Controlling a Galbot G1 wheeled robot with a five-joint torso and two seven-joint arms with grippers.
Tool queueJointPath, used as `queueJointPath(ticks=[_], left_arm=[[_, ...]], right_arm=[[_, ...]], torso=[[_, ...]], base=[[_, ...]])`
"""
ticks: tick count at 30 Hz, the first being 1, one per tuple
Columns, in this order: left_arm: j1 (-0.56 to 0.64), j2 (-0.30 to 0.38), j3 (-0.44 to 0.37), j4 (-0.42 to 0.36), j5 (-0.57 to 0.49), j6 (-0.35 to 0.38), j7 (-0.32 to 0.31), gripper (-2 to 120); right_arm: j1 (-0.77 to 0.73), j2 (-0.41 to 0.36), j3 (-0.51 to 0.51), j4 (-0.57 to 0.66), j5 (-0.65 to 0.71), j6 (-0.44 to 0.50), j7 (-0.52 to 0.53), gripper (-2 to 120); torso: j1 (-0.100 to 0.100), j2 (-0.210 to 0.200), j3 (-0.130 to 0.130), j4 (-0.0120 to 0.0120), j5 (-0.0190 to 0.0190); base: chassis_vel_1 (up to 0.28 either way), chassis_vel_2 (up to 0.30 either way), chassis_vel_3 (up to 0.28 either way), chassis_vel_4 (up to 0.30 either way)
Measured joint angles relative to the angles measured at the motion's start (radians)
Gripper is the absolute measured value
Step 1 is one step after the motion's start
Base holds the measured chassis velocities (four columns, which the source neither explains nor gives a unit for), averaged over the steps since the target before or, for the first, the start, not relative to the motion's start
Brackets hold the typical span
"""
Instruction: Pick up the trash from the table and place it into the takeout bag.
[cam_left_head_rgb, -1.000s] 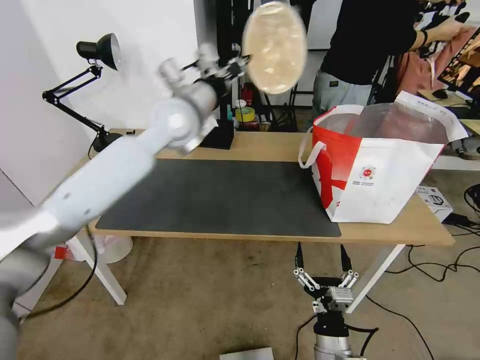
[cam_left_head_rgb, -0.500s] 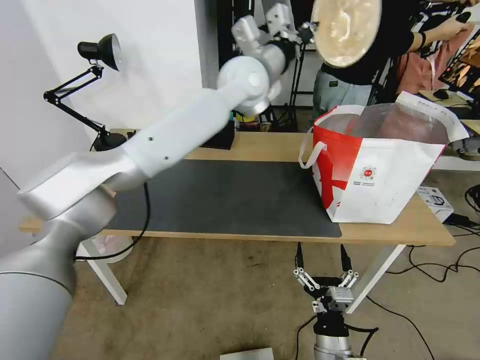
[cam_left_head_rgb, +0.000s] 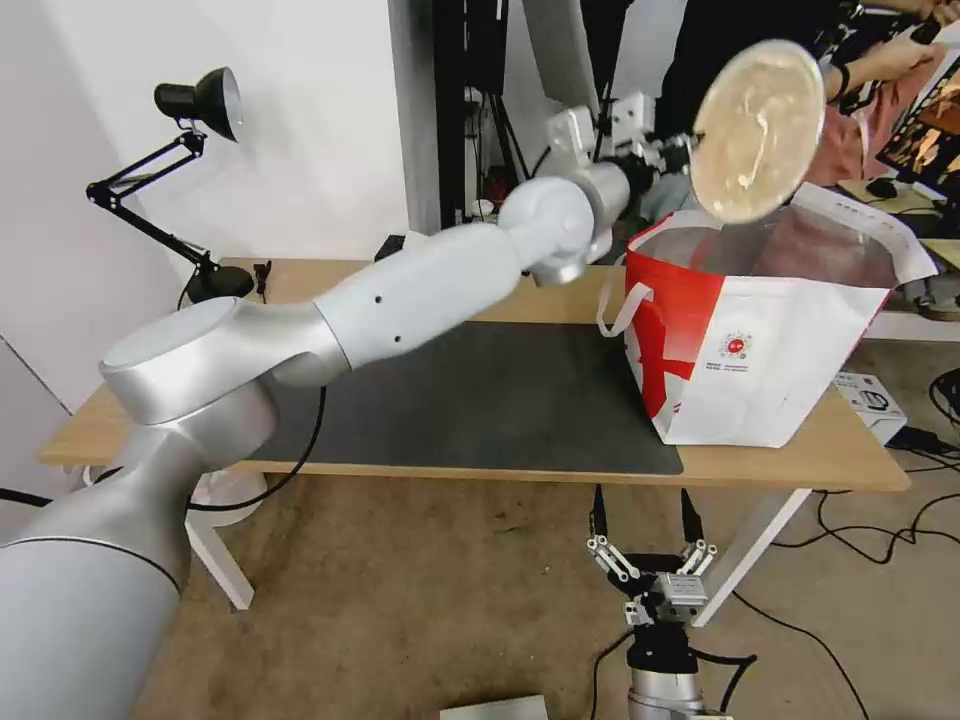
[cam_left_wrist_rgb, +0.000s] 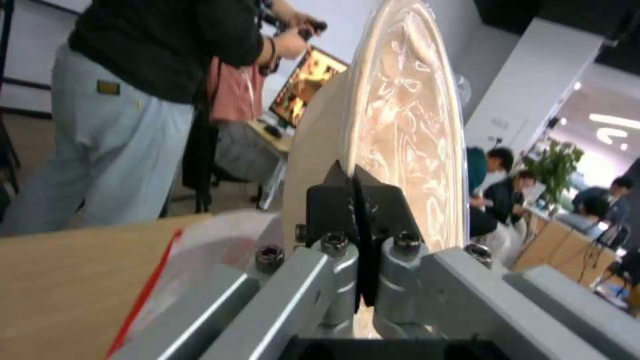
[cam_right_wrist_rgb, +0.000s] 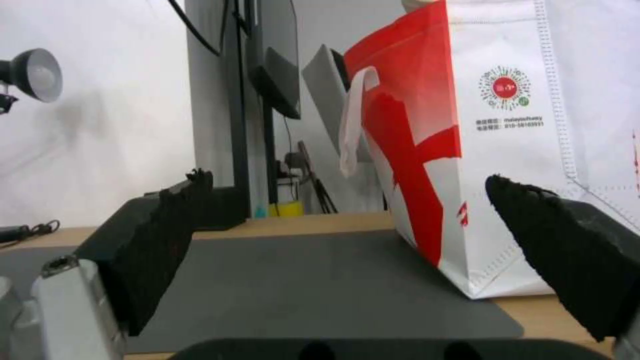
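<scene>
beige paper bowl (cam_left_head_rgb: 757, 130), red-and-white takeout bag (cam_left_head_rgb: 770, 350), dark grey mat (cam_left_head_rgb: 480, 400)

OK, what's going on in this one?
The left tool is shut on the rim of a beige paper bowl, holding it tilted on edge above the open mouth of the takeout bag, which stands on the table. The bowl is not yet inside. The right tool hangs open, low in front of the table edge.

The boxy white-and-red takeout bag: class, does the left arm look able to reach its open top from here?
Probably yes. The left gripper, shut on the beige paper bowl, hangs just above the boxy white-and-red takeout bag, whose mouth gapes open with nothing between.
</scene>
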Motion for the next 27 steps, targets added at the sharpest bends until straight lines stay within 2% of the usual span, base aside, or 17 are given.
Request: queueJointPath(ticks=[9,27], left_arm=[[-0.001,0.007,0.029,0.001,0.008,0.020,-0.003,0],[0.001,0.013,0.034,0.007,0.010,0.024,-0.003,0]], right_arm=[[0.000,0.000,0.000,0.000,0.000,0.000,0.000,100],[0.000,0.000,0.000,0.000,0.000,0.000,0.000,100]], torso=[[0.000,0.000,0.000,0.0000,-0.0001],[0.000,0.000,0.000,0.0000,-0.0001]], base=[[0.000,0.000,0.000,0.000],[0.000,0.000,0.000,0.000]])
